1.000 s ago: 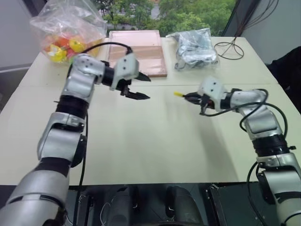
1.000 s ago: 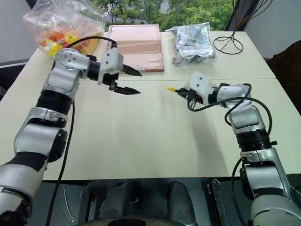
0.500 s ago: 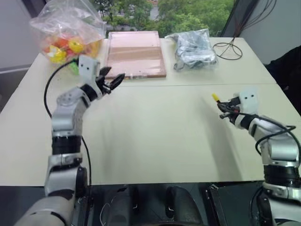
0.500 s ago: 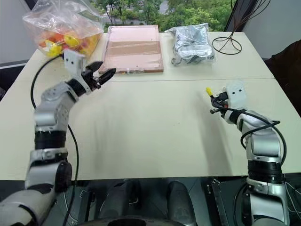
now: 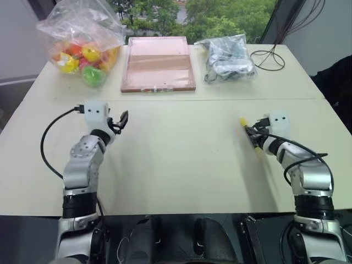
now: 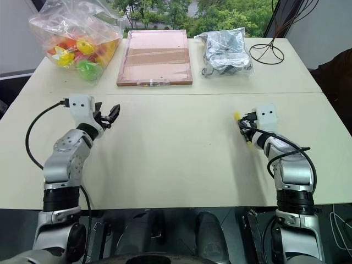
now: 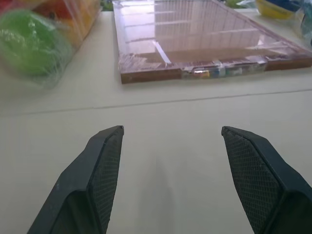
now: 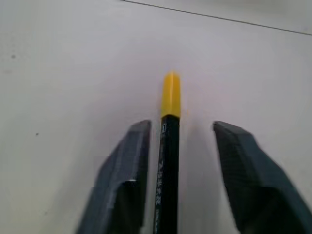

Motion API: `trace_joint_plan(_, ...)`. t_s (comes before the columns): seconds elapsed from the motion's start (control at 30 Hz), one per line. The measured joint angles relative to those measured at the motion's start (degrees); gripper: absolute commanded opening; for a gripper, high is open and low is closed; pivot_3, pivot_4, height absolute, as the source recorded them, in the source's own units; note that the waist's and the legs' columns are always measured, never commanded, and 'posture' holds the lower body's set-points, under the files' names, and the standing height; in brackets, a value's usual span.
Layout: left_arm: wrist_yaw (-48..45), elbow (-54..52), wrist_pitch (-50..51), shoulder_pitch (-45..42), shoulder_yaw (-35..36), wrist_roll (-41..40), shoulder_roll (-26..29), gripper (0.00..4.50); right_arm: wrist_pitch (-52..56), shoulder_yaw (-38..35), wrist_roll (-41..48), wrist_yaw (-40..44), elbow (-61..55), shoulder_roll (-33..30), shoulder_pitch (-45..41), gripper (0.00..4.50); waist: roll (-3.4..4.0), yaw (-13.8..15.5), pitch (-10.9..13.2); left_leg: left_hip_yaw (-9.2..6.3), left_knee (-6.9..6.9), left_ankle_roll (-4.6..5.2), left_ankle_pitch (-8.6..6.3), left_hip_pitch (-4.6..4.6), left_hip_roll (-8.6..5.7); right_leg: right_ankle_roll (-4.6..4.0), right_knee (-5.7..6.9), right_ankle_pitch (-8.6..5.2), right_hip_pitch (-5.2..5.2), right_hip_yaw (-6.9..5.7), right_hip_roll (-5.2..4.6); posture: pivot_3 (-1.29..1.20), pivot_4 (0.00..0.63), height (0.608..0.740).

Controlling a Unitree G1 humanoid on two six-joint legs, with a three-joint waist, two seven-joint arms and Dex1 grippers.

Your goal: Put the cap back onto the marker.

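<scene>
One capped marker [image 8: 167,161] lies on the bench [image 5: 176,159] between our right fingers [image 8: 122,180], now apart; yellow cap [image 8: 171,94] seated just beyond the fingertips. Left fingers [image 7: 105,170] apart, empty. We judge the task finished.

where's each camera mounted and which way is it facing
Head stereo pair: looks forward and down over the table, both arms showing.
Left wrist: looks along the open left end effector toward the wooden board.
Right wrist: looks between the open right end effector fingers at the marker wearing its cap.
Shared: the board shows in head and left wrist views.
</scene>
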Motion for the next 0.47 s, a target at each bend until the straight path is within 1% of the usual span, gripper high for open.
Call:
trace_joint_plan(0.03,0.0,0.0,0.0,0.2,-0.1,-0.1,0.0,3.37,-0.1,0.3,-0.3,0.0,0.2,-0.1,0.0,4.04,0.0,0.1,0.0,0.0,0.0,0.0,0.0,0.0,0.0,0.0,0.0,0.0,0.0,0.0,0.0,0.0,0.15,0.74)
trace_joint_plan(0.07,0.2,0.0,0.0,0.4,0.0,-0.2,0.0,3.37,-0.3,0.9,-0.5,0.2,0.6,-0.5,0.0,4.45,0.0,0.1,0.0,0.0,0.0,0.01,0.0,0.0,-0.01,0.0,0.0,0.0,0.0,0.0,0.0,0.0,0.15,0.74)
trace_joint_plan(0.17,0.6,-0.1,0.0,0.6,0.3,-0.7,0.3,3.37,-1.1,1.5,-0.8,0.7,0.8,-1.6,0.0,4.45,0.0,0.0,0.0,0.0,0.0,0.07,-0.04,0.0,0.0,0.0,-0.01,0.0,0.0,0.0,0.0,0.0,0.15,0.74)
trace_joint_plan(0.27,0.1,-1.8,0.2,2.5,1.0,-1.3,2.3,3.37,-2.4,0.8,-0.3,1.8,1.4,-4.0,-0.5,4.45,0.0,-0.1,0.0,0.01,-0.01,0.08,-0.05,0.0,0.0,0.0,-0.01,0.0,-0.02,0.0,0.0,0.0,0.15,0.74)
trace_joint_plan(0.4,-1.3,-6.4,1.9,7.1,3.8,-2.5,7.2,3.37,-7.2,-3.0,0.2,4.8,4.7,-10.3,-1.3,4.45,0.01,0.0,0.0,0.01,-0.03,0.16,-0.11,0.0,0.0,0.0,-0.03,0.0,-0.02,0.0,0.0,0.0,0.15,0.74)
trace_joint_plan(0.47,-2.0,-7.5,2.7,8.9,4.8,-3.0,8.9,3.37,-9.9,-3.6,-0.3,5.8,6.2,-12.9,-1.3,4.45,0.0,0.0,0.0,0.01,-0.03,0.18,-0.12,0.01,0.0,0.0,-0.04,0.0,0.0,0.0,0.0,0.0,0.15,0.74)
